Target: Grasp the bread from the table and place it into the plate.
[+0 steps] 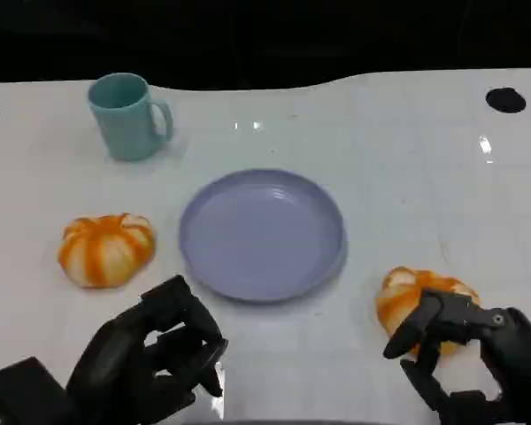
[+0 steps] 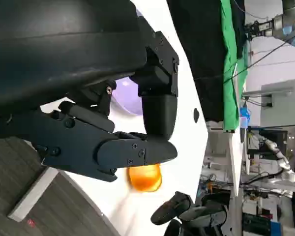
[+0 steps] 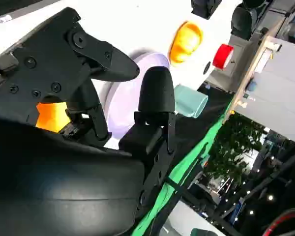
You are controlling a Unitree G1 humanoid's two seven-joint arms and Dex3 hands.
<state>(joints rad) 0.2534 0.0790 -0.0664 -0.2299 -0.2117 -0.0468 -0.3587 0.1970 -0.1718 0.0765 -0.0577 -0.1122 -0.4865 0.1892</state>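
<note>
Two orange-and-white bread rolls lie on the white table. One bread roll (image 1: 106,250) sits left of the lavender plate (image 1: 261,232). The other bread (image 1: 409,297) lies right of the plate, and my right hand (image 1: 465,354) reaches over its near side with fingers closed. In the right wrist view this bread (image 3: 51,115) shows orange under the fingers, with the plate (image 3: 125,93) beyond. My left hand (image 1: 155,359) hovers near the table's front edge, fingers curled in with nothing in them. The left wrist view shows the right bread (image 2: 145,178) past those curled fingers.
A teal mug (image 1: 128,115) stands at the back left, well behind the plate. Black round marks (image 1: 506,100) sit near the table's far corners. A red object (image 3: 222,55) shows on the table in the right wrist view.
</note>
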